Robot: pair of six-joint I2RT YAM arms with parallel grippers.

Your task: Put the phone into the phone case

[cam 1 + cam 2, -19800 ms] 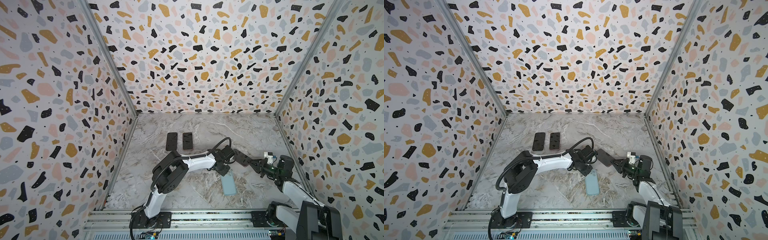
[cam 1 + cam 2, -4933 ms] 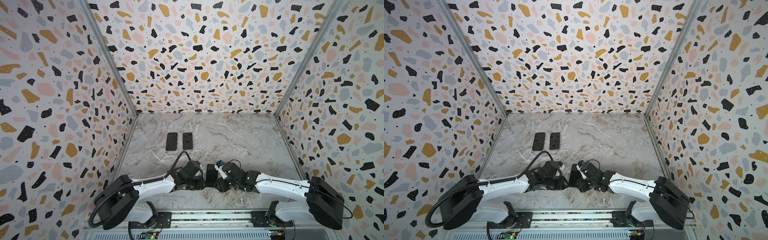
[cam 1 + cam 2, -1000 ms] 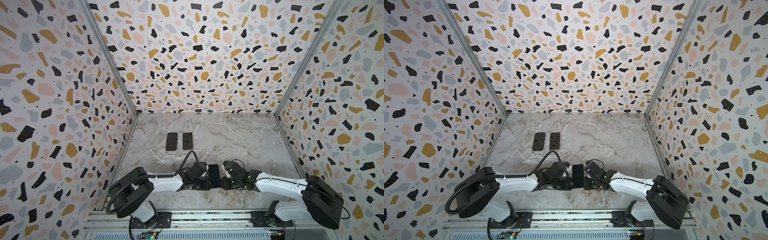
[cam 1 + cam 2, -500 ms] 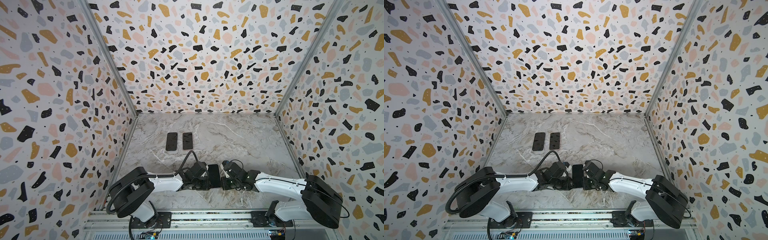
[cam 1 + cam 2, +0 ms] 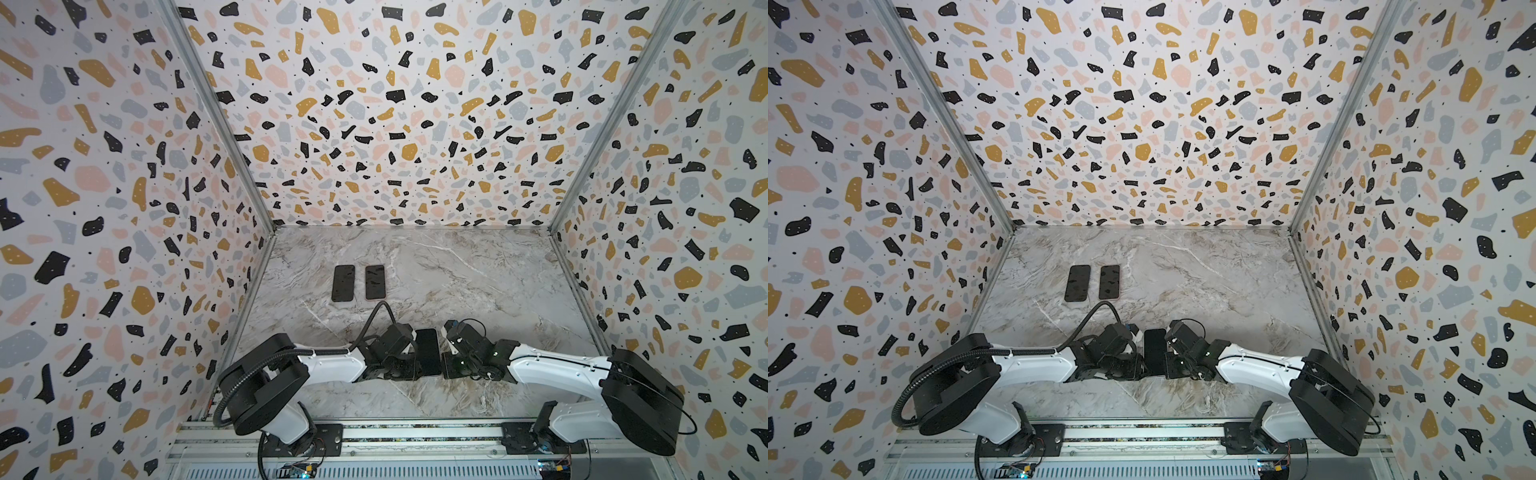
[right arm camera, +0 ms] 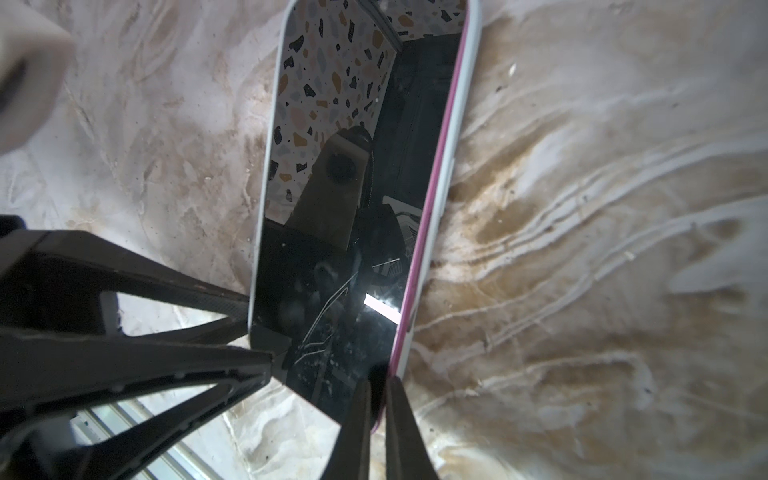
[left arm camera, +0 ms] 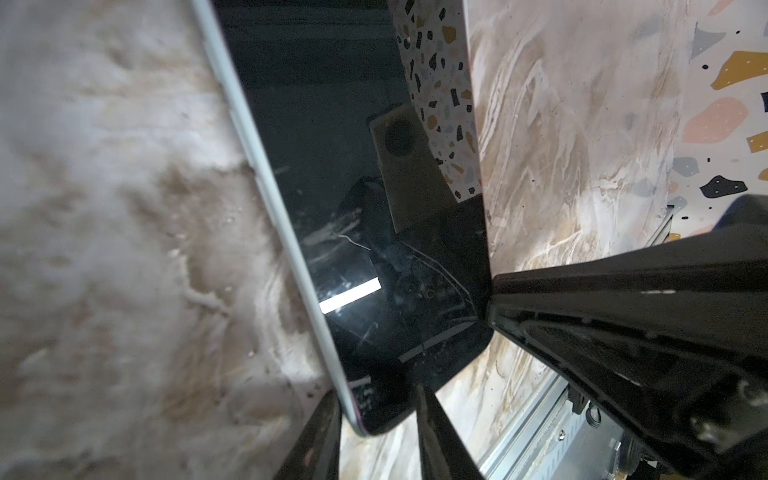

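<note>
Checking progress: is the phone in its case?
In, at least partly: pale case rim lines both long edges of the phone. Pink side shows; fully seated, cannot tell.

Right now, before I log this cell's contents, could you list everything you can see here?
phone: one, pink edge, black screen, front centre, lying in the case
phone case: one, pale, around that phone
loose phones: two, dark, flat side by side, back left
tabletop: one, marbled grey
walls: three, terrazzo-patterned
rail: one, aluminium, front edge
arms: two, white and black, reaching in from either side
left gripper: one, black, closed on the case's corner
right gripper: one, black, pinched shut on the case's rim
</note>
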